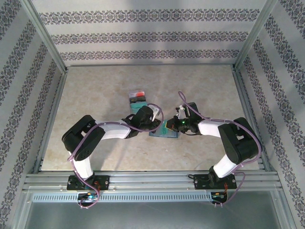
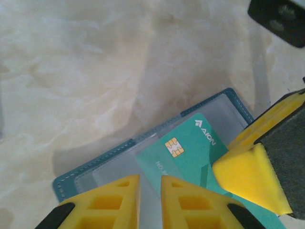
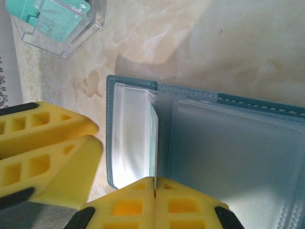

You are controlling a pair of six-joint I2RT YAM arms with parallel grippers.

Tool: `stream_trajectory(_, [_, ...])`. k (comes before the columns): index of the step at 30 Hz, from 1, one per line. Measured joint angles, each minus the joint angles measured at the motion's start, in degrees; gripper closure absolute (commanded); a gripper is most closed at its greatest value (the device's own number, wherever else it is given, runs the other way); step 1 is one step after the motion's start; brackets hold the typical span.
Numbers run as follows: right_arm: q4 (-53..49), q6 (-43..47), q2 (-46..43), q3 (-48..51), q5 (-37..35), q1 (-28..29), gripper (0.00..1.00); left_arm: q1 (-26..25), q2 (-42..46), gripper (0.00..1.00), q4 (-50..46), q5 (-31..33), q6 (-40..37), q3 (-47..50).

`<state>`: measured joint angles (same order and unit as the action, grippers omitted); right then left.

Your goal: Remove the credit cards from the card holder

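- Left jaws [image 2: 150, 200] slightly apart and empty; right jaws [image 3: 155, 195] pressed together, seemingly pinching the teal card [image 2: 190, 152].
- Card holder [image 3: 238, 143] lies open mid tabletop [image 1: 95, 105], that card not yet clear of it.
- Other cards sit in the clear box [image 1: 137, 98] at its 11 o'clock.

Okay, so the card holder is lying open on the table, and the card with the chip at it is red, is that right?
Not quite. The card holder does lie open on the table, but the card with the chip is teal-green, not red. The left wrist view shows its colour plainly.
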<state>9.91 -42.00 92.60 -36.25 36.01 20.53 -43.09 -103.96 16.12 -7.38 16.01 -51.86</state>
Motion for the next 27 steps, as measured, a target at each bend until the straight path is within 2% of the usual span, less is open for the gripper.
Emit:
stream_trajectory(13, [-6.69, 2.82, -1.09, -2.29, -0.92, -0.17, 0.97, -0.07, -2.49, 0.90, -1.01, 0.57, -2.01, 0.85])
stream_trajectory(27, [-16.26, 8.04, -6.08, -4.00, -3.37, -2.45, 0.98, -0.07, 1.40, 0.91, 2.05, 1.40, 1.18, 7.04])
